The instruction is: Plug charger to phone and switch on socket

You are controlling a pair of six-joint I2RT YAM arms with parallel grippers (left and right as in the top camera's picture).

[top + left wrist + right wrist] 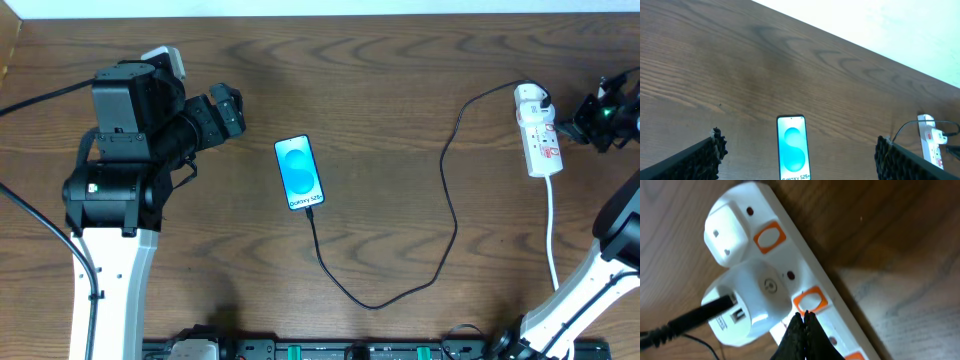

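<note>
Dark brown wooden table (400, 70): darker wavy grain rings are seen all over, and a paler greyish sheen is seen in the right wrist view. Small rectangular black-edged phone (300, 172): the screen is coloured bright blue, with darker blue rounded shapes and black lettering. Thin black charger cable (452, 200) is paired with a white rounded adapter (747, 305). White elongated plastic power strip (538, 135): red marks are shown from overhead, orange-framed white switches (769, 236) and small dark red dots close up. Thick white cord (553, 235). Black knobbly-textured finger pads (702, 160) are noted on the left; right gripper (802, 330) is black too. Small green light (607, 111) is seen by it.
</note>
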